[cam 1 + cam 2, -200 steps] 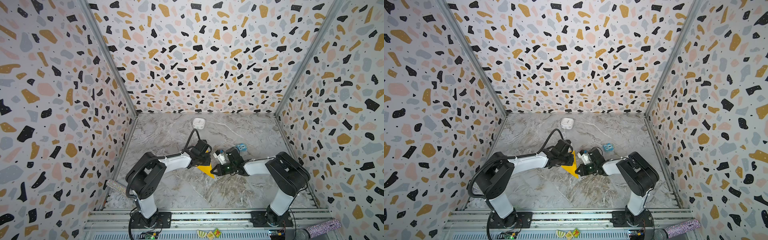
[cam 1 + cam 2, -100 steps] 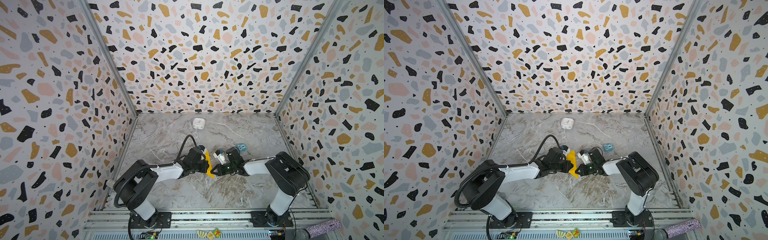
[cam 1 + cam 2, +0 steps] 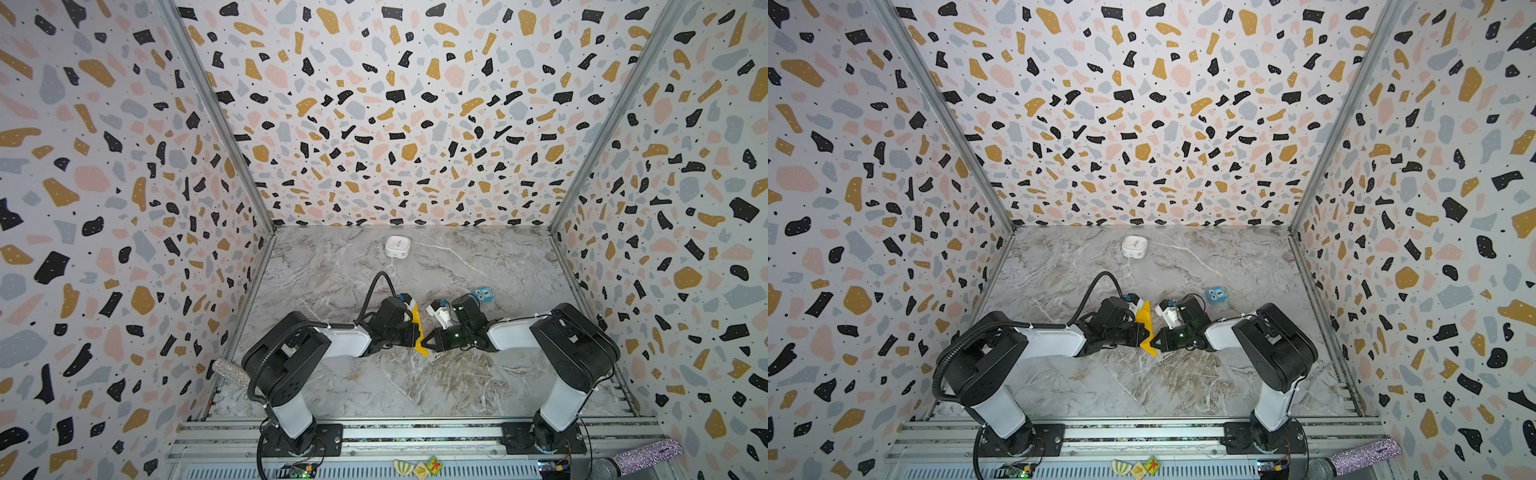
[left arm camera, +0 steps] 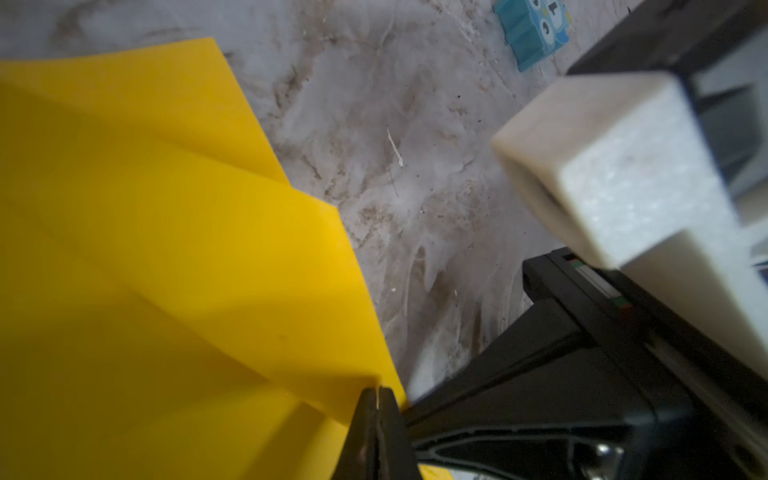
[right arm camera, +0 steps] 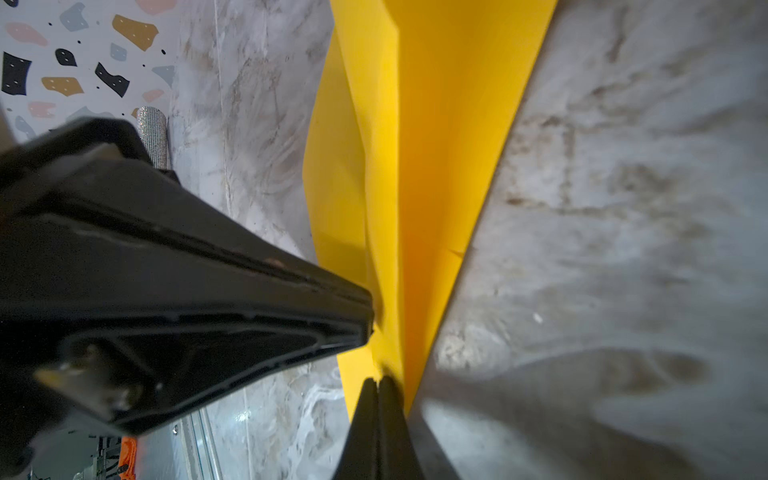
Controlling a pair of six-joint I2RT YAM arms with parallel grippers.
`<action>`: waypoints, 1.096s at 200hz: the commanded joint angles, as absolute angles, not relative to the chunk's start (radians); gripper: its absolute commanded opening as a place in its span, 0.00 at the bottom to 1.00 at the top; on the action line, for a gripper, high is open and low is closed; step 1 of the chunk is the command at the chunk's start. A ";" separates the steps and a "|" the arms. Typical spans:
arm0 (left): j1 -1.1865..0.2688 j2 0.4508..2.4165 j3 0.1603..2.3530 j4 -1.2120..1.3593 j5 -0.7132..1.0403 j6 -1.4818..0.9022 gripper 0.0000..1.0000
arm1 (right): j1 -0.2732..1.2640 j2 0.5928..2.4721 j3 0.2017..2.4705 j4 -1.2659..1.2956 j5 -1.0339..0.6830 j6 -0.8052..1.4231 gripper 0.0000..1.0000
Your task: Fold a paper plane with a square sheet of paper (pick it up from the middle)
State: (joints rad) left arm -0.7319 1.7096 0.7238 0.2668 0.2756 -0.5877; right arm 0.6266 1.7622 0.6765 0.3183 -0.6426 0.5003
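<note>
Left hand pressed together, pinching edge of creased yellow paper. Right hand likewise clamped on paper from opposite side. In both top views 2 hands meet tip to tip over desk middle, with paper upright between them. Unclear if its lower tip touches desk. Blue cube beyond right hand. White box near back wall.

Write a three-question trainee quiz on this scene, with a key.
1. Left gripper and right gripper: which is shut on the paper? A left only; B right only; C both.
2. True or false: the paper lies flat and unfolded.
3. Fill in: the cube beyond the right arm is coloured ___.
Key: 1 C; 2 false; 3 blue.
</note>
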 commanded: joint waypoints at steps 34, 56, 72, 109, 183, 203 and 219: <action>-0.715 1.749 0.691 0.307 0.250 -0.563 0.06 | 0.622 1.809 0.644 0.217 -0.575 0.495 0.01; -0.706 1.767 0.684 0.315 0.248 -0.564 0.05 | 0.621 1.813 0.643 0.209 -0.571 0.492 0.01; -0.700 1.777 0.677 0.321 0.247 -0.569 0.06 | 0.621 1.813 0.641 0.203 -0.566 0.488 0.01; -0.666 1.783 0.670 0.321 0.246 -0.565 0.06 | 0.621 1.817 0.638 0.180 -0.548 0.472 0.01; -0.627 1.804 0.729 0.307 0.300 -0.532 0.13 | 0.622 1.833 0.628 0.126 -0.501 0.433 0.00; -0.623 1.797 0.740 0.312 0.314 -0.526 0.15 | 0.621 1.834 0.627 0.125 -0.498 0.435 0.00; -0.620 1.786 0.744 0.325 0.332 -0.526 0.15 | 0.621 1.830 0.627 0.128 -0.496 0.436 0.00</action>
State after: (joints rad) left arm -0.6365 1.7752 0.7216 0.3511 0.3416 -0.5526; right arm 0.6231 1.7683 0.6762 0.3103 -0.6369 0.4583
